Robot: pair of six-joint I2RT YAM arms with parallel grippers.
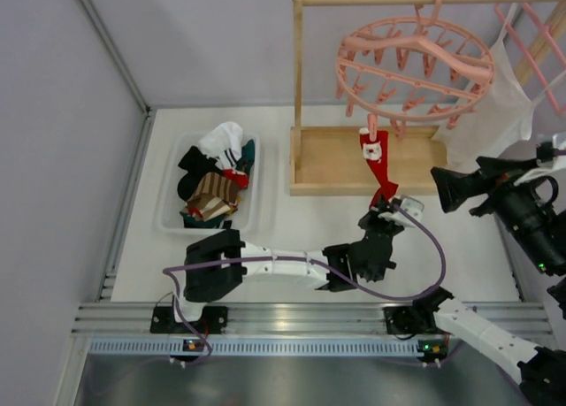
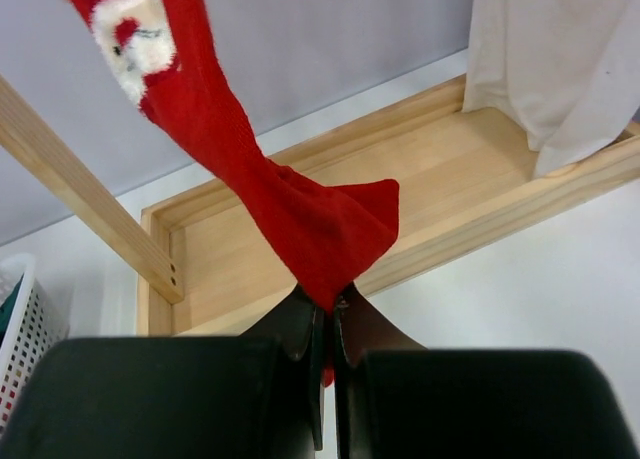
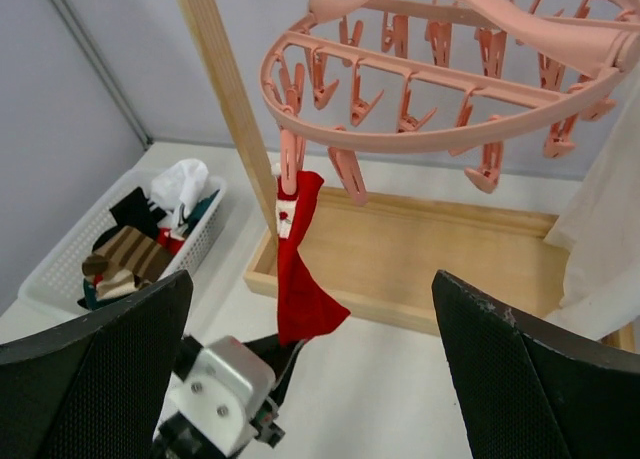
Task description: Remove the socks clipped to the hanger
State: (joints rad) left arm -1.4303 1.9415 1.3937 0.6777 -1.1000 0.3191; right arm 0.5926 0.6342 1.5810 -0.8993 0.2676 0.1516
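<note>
A red sock [image 1: 378, 161] with a white patch hangs from one pink clip of the round pink hanger [image 1: 414, 65], which hooks on the wooden rail. My left gripper [image 1: 386, 203] is shut on the sock's lower end, seen close in the left wrist view [image 2: 330, 304], where the red sock [image 2: 270, 199] stretches up to the left. The right wrist view shows the sock [image 3: 300, 279], the hanger [image 3: 450, 89] and the left gripper [image 3: 285, 344] below. My right gripper [image 1: 442, 187] is open and empty, to the right of the sock; its fingers [image 3: 530, 379] frame that view.
A white basket [image 1: 168, 213] at the left holds several removed socks [image 1: 215, 189]. The wooden stand's base tray [image 1: 336, 163] lies under the hanger. A large white cloth [image 1: 495, 105] hangs at the right from a straight-barred pink rack [image 1: 531, 34].
</note>
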